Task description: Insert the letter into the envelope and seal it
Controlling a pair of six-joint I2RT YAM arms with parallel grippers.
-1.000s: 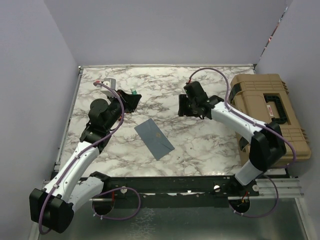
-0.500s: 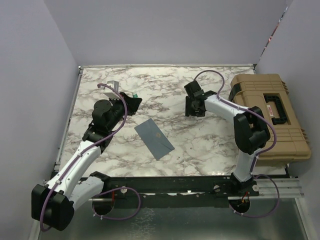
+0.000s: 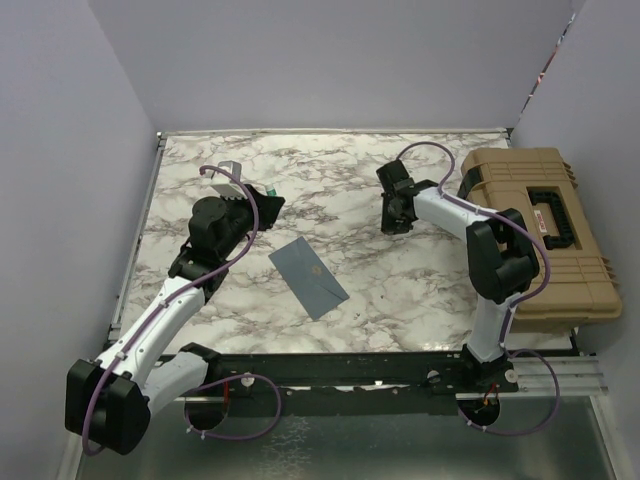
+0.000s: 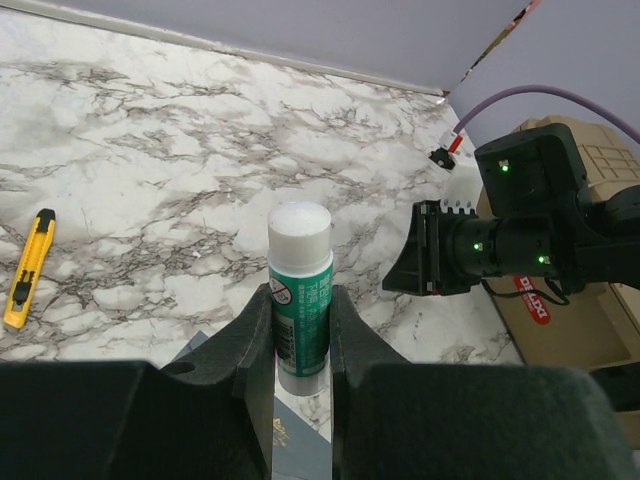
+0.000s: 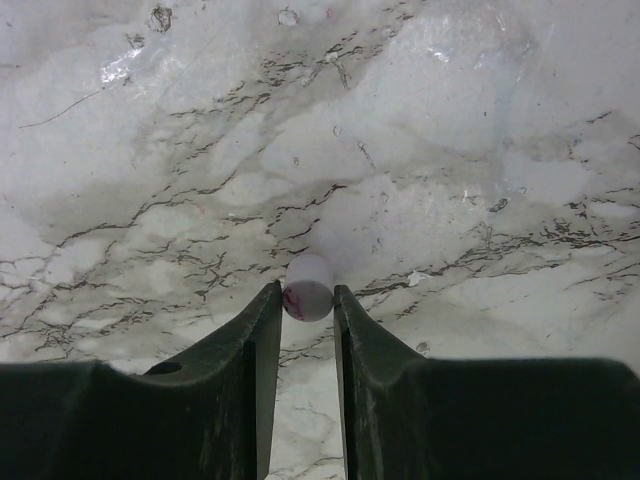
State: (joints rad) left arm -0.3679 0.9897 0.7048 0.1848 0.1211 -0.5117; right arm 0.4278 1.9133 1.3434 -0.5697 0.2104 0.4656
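The slate-blue envelope point(image 3: 308, 277) lies flat mid-table with its flap closed; one corner of it point(image 4: 296, 452) shows under the left jaws. The letter is out of view. My left gripper point(image 3: 264, 200) hovers left of and behind the envelope, shut on an upright green glue stick point(image 4: 300, 302) with a white top. My right gripper point(image 3: 396, 214) points down at the marble to the right of the envelope. Its part-open fingertips point(image 5: 268, 300) surround a small white cap point(image 5: 308, 286) with red marks, which rests on the table. The left wrist view also shows the right gripper point(image 4: 428, 250).
A tan toolbox point(image 3: 540, 230) fills the table's right edge, close behind the right arm. A yellow utility knife point(image 4: 27, 268) lies on the marble at the left. Pale walls enclose the table point(image 3: 330, 170) at the back and both sides.
The right gripper swung a little right and turned down toward the table, and its jaws narrowed around the white cap. The left gripper kept the glue stick and barely moved.
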